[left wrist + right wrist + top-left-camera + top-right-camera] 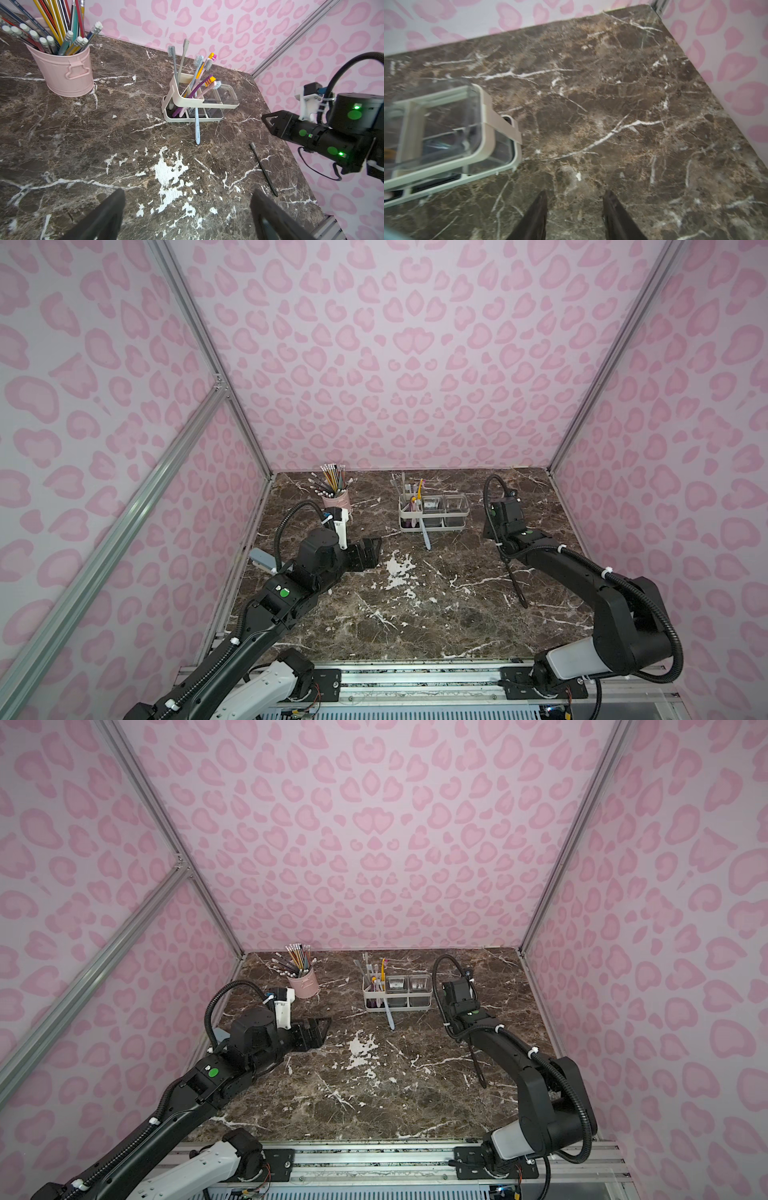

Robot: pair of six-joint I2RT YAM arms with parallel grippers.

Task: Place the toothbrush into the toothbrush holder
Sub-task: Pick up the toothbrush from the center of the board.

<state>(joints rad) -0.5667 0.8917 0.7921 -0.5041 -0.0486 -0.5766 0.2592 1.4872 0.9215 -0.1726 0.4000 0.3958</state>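
We see one white plastic toothbrush holder [432, 527] in the middle of a top view, with two clear square cups [455, 506]. One light blue toothbrush [424, 536] leans on its front. One thin black toothbrush [515, 583] lies flat on the brown marble table [415, 614], lower right of it. One round pink cup [336, 502] holds pencils. The left gripper [188, 193] gapes wide, empty. The right gripper [575, 193] shows a small empty gap.

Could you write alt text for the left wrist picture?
A white toothbrush holder holding colourful toothbrushes stands on a brown marble table; a light blue toothbrush leans against it and a black toothbrush lies nearby.
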